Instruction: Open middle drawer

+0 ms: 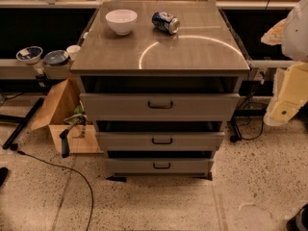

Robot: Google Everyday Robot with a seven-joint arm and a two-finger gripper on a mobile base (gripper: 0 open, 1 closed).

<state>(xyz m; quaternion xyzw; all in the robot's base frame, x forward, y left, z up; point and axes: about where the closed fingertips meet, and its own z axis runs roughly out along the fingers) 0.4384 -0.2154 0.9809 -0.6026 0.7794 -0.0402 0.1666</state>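
Middle drawer [144, 142] lower centre of frame, second of three; bar handle [162, 140] at front centre. Gripper [285, 107], probably pale part at right edge, well apart; state: open. Approach handle square, pull straight out.
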